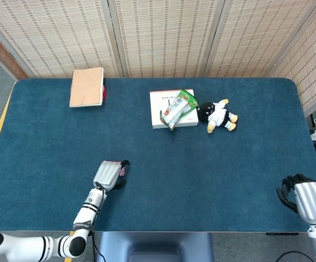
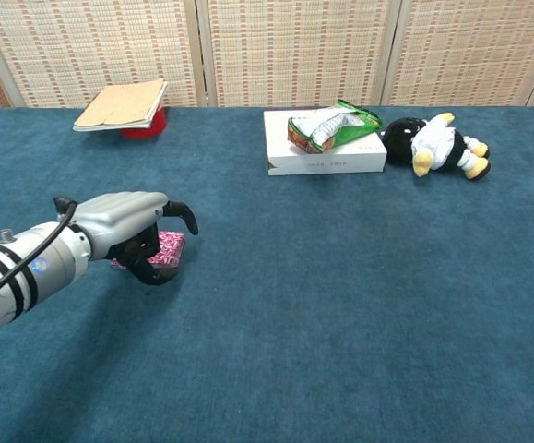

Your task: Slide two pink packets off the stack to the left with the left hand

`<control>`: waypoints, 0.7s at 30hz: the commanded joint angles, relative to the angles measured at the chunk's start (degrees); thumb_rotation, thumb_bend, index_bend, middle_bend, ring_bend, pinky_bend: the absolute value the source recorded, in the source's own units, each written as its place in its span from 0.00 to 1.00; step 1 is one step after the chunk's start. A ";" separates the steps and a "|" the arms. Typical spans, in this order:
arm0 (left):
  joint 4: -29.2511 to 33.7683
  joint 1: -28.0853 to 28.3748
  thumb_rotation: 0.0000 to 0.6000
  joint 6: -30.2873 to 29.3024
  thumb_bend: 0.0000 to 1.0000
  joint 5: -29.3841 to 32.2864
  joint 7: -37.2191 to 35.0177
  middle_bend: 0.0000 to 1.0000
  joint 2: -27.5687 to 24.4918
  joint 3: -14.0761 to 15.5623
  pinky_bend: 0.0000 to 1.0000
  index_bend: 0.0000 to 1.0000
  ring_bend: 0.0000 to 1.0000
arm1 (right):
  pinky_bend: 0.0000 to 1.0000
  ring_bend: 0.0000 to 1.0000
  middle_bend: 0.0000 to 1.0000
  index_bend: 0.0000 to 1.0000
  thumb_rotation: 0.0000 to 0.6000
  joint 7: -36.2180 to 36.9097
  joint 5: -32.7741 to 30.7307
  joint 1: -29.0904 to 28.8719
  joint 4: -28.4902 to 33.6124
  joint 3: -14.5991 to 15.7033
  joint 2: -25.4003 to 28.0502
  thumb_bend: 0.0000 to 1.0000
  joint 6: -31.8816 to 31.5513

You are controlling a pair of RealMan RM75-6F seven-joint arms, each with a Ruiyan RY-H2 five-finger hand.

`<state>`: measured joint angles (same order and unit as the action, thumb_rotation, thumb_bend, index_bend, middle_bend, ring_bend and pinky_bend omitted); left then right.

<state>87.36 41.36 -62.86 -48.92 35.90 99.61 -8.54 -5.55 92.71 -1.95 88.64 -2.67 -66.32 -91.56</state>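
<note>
The pink packets (image 2: pixel 169 248) lie stacked on the blue table near its front left; in the head view only a pink edge (image 1: pixel 121 171) shows. My left hand (image 2: pixel 134 227) covers the stack's left part. Its dark fingers curl down onto the stack, the thumb sits at the near edge, and one finger sticks out to the right. In the head view the left hand (image 1: pixel 107 174) hides most of the stack. My right hand (image 1: pixel 304 197) hangs at the table's front right corner, fingers curled in and holding nothing; the chest view does not show it.
A white box (image 1: pixel 165 119) with a green snack bag (image 1: pixel 178 109) on it stands at the back centre, with a black-and-white plush toy (image 1: pixel 218 115) beside it. At the back left, a tan notebook (image 1: pixel 87 87) rests on a red object (image 2: pixel 141 129).
</note>
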 commanded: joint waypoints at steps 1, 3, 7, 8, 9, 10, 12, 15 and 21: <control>-0.53 0.03 1.00 -0.31 0.34 0.23 0.03 1.00 0.57 -0.28 1.00 0.27 1.00 | 0.74 0.54 0.68 0.78 1.00 -0.08 0.05 -0.01 0.02 0.10 0.03 0.28 0.12; -1.06 0.04 1.00 -0.71 0.34 0.42 0.22 1.00 1.15 -0.49 1.00 0.27 1.00 | 0.74 0.54 0.68 0.78 1.00 -0.09 0.11 -0.03 0.02 0.19 0.05 0.28 0.23; -1.63 0.04 1.00 -1.46 0.34 1.13 0.81 1.00 1.87 -1.02 1.00 0.27 1.00 | 0.74 0.54 0.68 0.78 1.00 -0.10 0.07 -0.06 0.05 0.25 0.13 0.28 0.39; -1.65 0.03 1.00 -1.56 0.34 1.31 0.94 1.00 1.90 -1.13 1.00 0.27 1.00 | 0.74 0.54 0.68 0.78 1.00 -0.09 0.06 -0.07 0.04 0.25 0.14 0.28 0.40; -1.74 0.07 1.00 -1.59 0.34 1.60 1.28 1.00 1.88 -1.20 1.00 0.27 1.00 | 0.74 0.54 0.68 0.78 1.00 -0.08 0.03 -0.09 0.06 0.24 0.16 0.28 0.45; -1.87 0.14 1.00 -1.60 0.34 1.84 1.79 1.00 1.83 -1.14 1.00 0.26 1.00 | 0.74 0.54 0.68 0.78 1.00 -0.08 0.02 -0.10 0.06 0.25 0.17 0.28 0.48; -2.52 0.37 1.00 -1.65 0.34 2.58 3.30 1.00 1.88 -0.90 1.00 0.26 1.00 | 0.74 0.54 0.68 0.78 1.00 -0.05 0.05 -0.11 0.07 0.31 0.20 0.28 0.56; -3.51 0.47 1.00 -2.07 0.34 4.41 5.17 1.00 2.34 -0.99 1.00 0.26 1.00 | 0.74 0.54 0.68 0.78 1.00 -0.07 0.13 -0.13 0.09 0.41 0.23 0.28 0.65; -3.74 0.39 1.00 -4.36 0.34 6.41 7.76 1.00 3.05 -1.76 1.00 0.25 1.00 | 0.74 0.54 0.68 0.78 1.00 -0.19 -0.04 -0.30 0.06 0.47 0.23 0.28 1.15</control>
<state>83.54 41.79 -67.01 -42.73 43.52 102.52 -10.10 -5.73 92.69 -2.24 88.70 -2.20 -66.09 -90.42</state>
